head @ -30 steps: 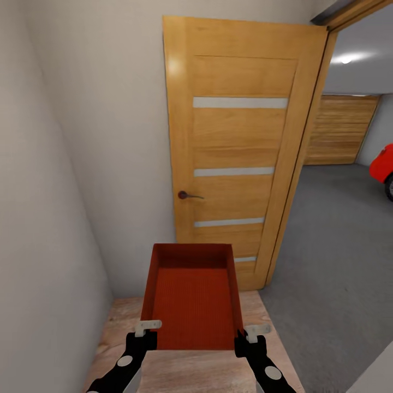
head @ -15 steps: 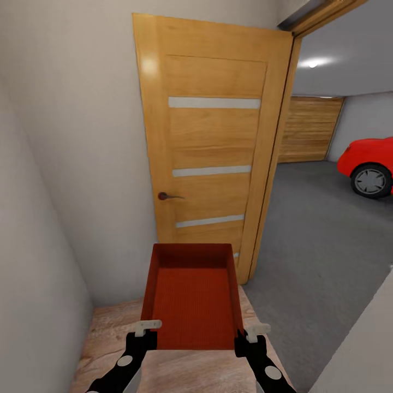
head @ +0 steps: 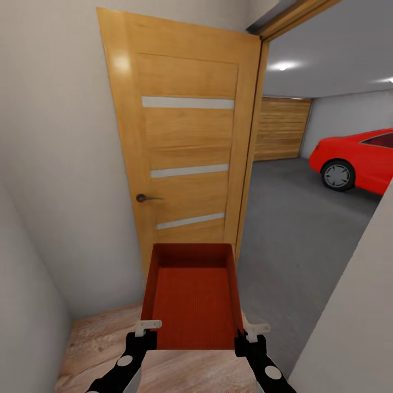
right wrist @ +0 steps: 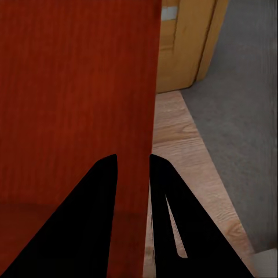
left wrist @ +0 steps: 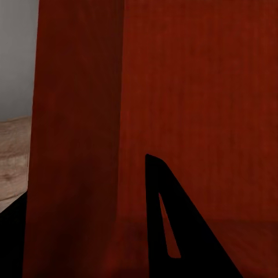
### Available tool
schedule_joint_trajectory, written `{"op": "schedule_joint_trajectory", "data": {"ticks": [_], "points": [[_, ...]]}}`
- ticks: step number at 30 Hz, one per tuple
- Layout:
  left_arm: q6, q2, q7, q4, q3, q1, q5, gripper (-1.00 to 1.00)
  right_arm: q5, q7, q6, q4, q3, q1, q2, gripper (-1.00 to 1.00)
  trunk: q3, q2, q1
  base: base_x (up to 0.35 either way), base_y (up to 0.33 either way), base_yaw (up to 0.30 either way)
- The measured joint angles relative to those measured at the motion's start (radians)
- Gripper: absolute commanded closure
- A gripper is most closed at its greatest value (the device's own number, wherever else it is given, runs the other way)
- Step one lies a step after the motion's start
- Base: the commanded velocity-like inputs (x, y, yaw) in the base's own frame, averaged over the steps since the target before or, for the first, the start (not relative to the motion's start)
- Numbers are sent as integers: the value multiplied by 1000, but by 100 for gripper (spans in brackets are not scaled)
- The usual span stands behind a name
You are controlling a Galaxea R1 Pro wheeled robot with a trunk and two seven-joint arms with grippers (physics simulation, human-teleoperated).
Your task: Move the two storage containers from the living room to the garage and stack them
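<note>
One storage container (head: 192, 295) hangs level, just short of the open wooden door (head: 183, 158), because the left gripper (head: 146, 332) and right gripper (head: 248, 334) each pinch a near corner wall (an even carry), with the garage floor (head: 295, 229) beyond.

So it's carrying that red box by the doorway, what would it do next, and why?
Probably keep turning right and roll through the opening. The orange-red open-topped storage container is gripped on both sides by the left tool and right tool, while the open wooden door stands ahead and the grey concrete garage floor lies to the right.
</note>
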Motion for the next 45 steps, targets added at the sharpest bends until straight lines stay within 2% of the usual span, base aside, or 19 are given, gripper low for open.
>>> {"op": "schedule_joint_trajectory", "data": {"ticks": [31,39,45], "points": [[0,0,0,0,0,0,0,100,0,0,0,0,0,0,0,100,0,0,0,0,0,-253],[0,0,1,-1,0,0,0,100,0,0,0,1,0,0,0,100,0,0,0,0,14,-28],[2,0,2,-1,0,0,0,100,0,1,-1,2,0,0,0,100,0,0,0,0,234,0]]}}
